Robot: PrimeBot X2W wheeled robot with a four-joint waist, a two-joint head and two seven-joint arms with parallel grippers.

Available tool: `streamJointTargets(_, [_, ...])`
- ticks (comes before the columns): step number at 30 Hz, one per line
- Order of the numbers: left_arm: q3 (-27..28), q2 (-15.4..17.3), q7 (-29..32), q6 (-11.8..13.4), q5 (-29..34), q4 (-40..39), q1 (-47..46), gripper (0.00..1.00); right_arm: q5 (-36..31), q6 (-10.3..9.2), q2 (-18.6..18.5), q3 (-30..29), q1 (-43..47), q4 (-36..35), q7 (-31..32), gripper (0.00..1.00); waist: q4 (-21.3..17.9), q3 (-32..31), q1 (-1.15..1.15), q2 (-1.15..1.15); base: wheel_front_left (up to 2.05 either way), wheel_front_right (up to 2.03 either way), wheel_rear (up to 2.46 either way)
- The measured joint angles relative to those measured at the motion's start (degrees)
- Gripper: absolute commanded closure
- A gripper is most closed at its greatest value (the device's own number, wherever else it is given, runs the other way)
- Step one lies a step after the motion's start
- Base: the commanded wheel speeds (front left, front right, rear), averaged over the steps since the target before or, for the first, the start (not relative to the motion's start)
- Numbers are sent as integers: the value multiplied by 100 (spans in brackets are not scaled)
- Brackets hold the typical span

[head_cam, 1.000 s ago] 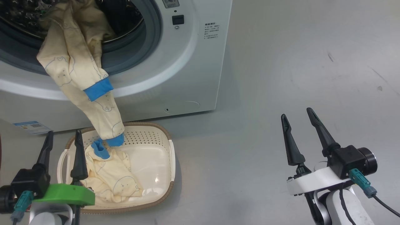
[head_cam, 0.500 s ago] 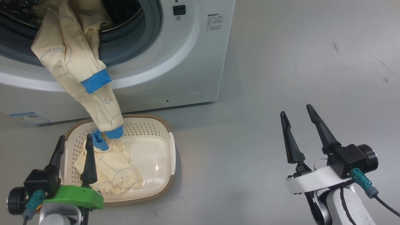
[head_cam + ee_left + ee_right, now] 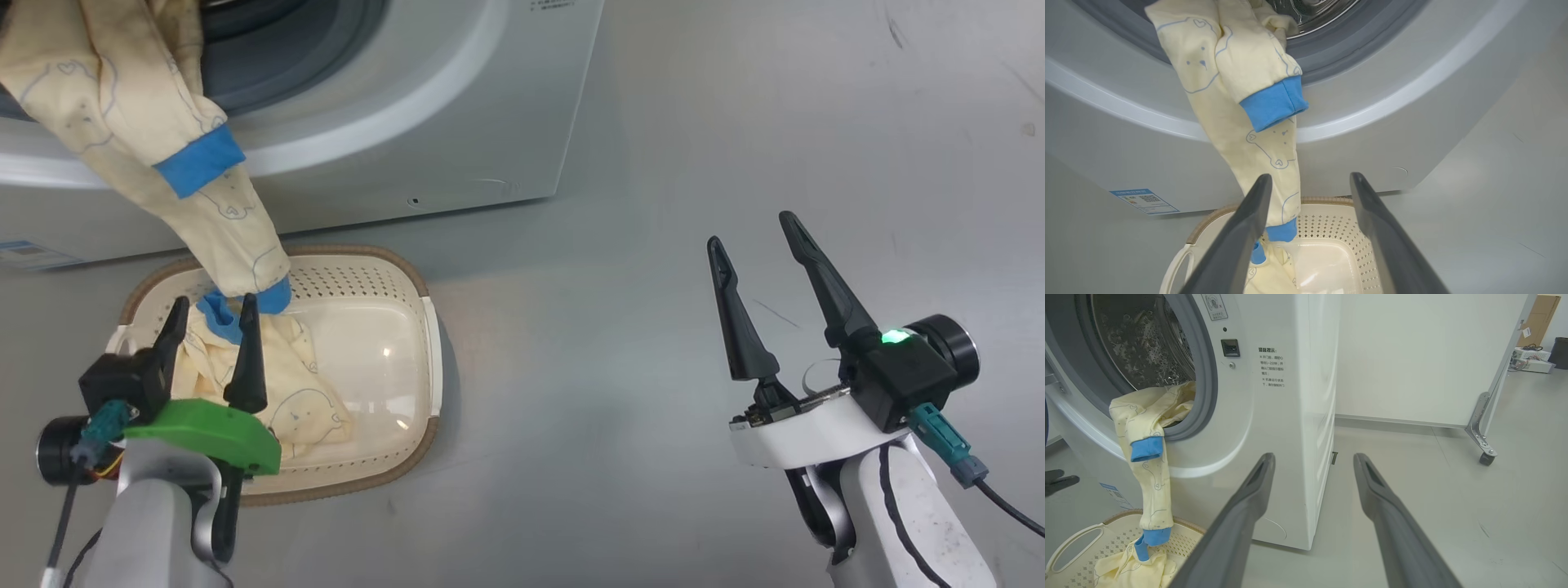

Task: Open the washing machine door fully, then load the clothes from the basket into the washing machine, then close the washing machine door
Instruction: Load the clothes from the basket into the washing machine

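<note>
The white washing machine [image 3: 457,122] stands with its steel drum [image 3: 1139,343] uncovered; the washing machine door is out of view. One of the pale yellow clothes [image 3: 122,106] hangs out of the drum over the grey gasket, its blue-cuffed leg reaching down into the cream basket [image 3: 412,286]. Another garment [image 3: 286,384] lies crumpled in the basket's left half. My left gripper [image 3: 214,300] is open above the basket, fingertips near the blue cuffs, nothing between them. In the left wrist view the hanging leg [image 3: 1237,73] shows beside the left gripper's left finger. My right gripper [image 3: 749,229] is open over bare floor.
The basket [image 3: 1069,539] sits on grey floor right against the machine's base, beside a blue label [image 3: 1143,200]. Right of the machine runs a white partition on a caster [image 3: 1486,457]. A small dark object [image 3: 1057,482] shows at the right wrist view's left edge.
The head camera has tilted down, shifting the whole picture up. My left gripper has moved down over the basket, toward the blue cuffs. The right gripper stays open in place.
</note>
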Motion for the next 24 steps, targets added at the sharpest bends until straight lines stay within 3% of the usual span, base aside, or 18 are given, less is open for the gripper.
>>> streamJointTargets(10, [100,34,372,-49,-244,576,-1046,0,0,1,8,74,-310,-75,0,0,-184,621,0,0,0,0,0])
streamJointTargets(24, [458,532,682,-49,-400,1359,-2247,0,86,0,27,141,-792,-133,0,0,-631,1391,1,0,0,0,0])
